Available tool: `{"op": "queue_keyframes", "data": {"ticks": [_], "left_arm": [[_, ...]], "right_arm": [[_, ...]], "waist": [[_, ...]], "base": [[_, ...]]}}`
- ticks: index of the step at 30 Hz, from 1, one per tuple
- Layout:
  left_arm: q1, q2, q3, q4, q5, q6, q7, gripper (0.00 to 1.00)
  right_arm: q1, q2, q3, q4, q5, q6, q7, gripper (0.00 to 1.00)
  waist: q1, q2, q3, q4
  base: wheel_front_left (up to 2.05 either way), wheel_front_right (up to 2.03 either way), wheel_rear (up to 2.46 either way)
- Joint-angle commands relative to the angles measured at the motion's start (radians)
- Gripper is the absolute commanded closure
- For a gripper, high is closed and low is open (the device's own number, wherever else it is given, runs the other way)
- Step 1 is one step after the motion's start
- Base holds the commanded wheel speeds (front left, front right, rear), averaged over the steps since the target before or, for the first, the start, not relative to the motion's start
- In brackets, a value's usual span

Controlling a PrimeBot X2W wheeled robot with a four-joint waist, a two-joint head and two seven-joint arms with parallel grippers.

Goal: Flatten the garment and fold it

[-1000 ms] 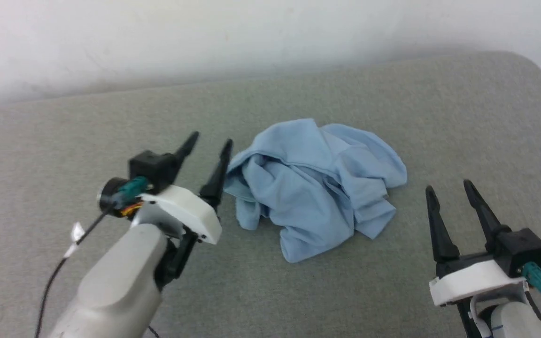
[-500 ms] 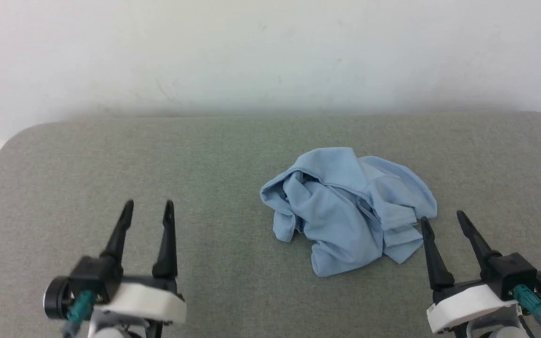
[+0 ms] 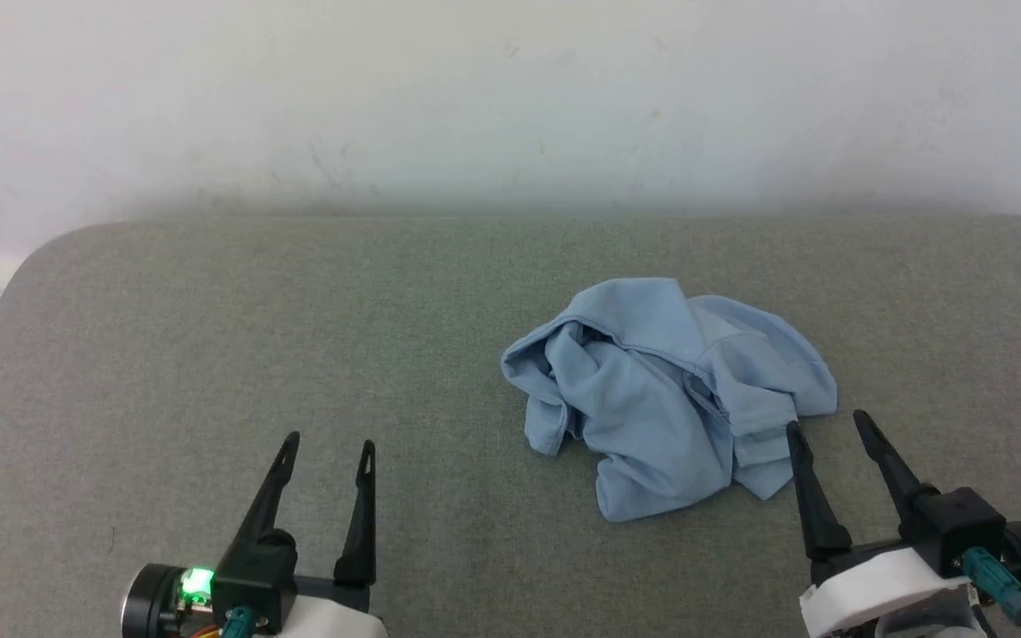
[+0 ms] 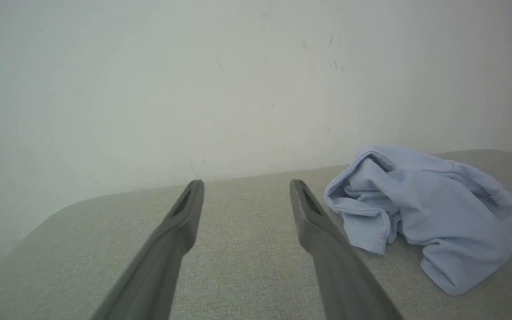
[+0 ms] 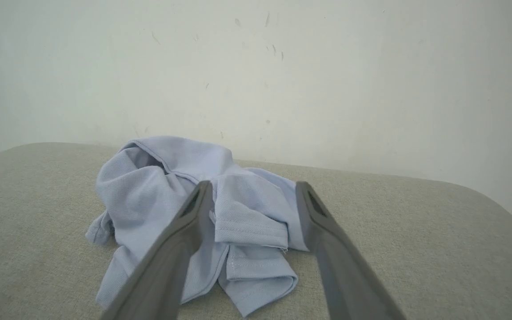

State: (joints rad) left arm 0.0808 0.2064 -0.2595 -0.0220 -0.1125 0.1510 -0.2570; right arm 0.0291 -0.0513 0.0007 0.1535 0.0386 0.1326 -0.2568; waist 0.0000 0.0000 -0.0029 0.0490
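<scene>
1. Head view: high, looking forward and down over the grey surface (image 3: pixel 209 354) toward the wall (image 3: pixel 510 89)
2. Both wrist views: low, close above that surface, facing the wall
3. All three share the garment (image 3: pixel 670 390)

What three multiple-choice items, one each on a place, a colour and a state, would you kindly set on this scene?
1. Where does the garment lie?
A. On the surface, near the right gripper
B. On the floor
C. Hanging over a chair

2. What colour is it?
A. Red
B. Light blue
C. Black

3. What state is it in?
A. Spread flat
B. Neatly folded
C. Crumpled in a heap

Answers:
1 A: the head view shows it on the grey surface, just past the right gripper's fingers.
2 B: the cloth is pale blue in all three views.
3 C: it is bunched up, with overlapping folds and creases.
</scene>
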Motion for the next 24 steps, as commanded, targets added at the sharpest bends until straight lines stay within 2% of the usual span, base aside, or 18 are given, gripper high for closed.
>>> {"op": "queue_keyframes", "data": {"ticks": [1, 3, 6, 9, 13, 17, 24], "left_arm": [[0.003, -0.008, 0.011, 0.001, 0.005, -0.007, -0.005, 0.0], [0.003, -0.012, 0.013, 0.009, 0.001, -0.025, -0.005, 0.0], [-0.003, -0.009, -0.032, 0.076, -0.041, -0.116, 0.004, 0.0], [-0.06, -0.01, -0.085, 0.095, -0.05, -0.181, 0.075, 0.0], [-0.149, -0.016, -0.176, 0.09, -0.056, -0.243, 0.259, 0.0], [-0.253, -0.038, -0.237, 0.084, -0.118, -0.268, 0.453, 0.0], [-0.427, -0.042, -0.307, 0.108, -0.244, -0.279, 0.785, 0.0]], "right_arm": [[0.002, 0.001, 0.001, -0.001, 0.007, -0.002, -0.005, 0.0], [-0.002, 0.001, 0.001, -0.002, 0.006, -0.002, -0.005, 0.0], [-0.009, 0.001, 0.001, -0.004, 0.004, -0.002, -0.005, 0.0], [-0.018, 0.001, 0.0, -0.008, -0.002, -0.002, -0.005, 0.0], [-0.035, 0.001, 0.004, -0.016, -0.007, -0.002, -0.005, 0.0], [-0.059, 0.001, 0.006, -0.024, -0.013, -0.002, -0.005, 0.0], [-0.102, 0.001, 0.014, -0.035, -0.008, -0.002, -0.005, 0.0]], "waist": [[0.0, 0.0, 0.008, 0.0], [0.0, 0.0, 0.015, -0.001], [0.0, 0.0, 0.033, -0.007], [0.0, 0.0, 0.065, -0.012], [0.0, 0.0, 0.12, -0.026], [0.0, 0.0, 0.183, -0.049], [0.0, 0.0, 0.275, -0.106]], "base": [[0.0, 0.0, 0.0], [0.0, 0.0, 0.0], [0.0, 0.0, 0.0], [0.0, 0.0, 0.0], [0.0, 0.0, 0.0], [0.0, 0.0, 0.0], [0.0, 0.0, 0.0]]}}
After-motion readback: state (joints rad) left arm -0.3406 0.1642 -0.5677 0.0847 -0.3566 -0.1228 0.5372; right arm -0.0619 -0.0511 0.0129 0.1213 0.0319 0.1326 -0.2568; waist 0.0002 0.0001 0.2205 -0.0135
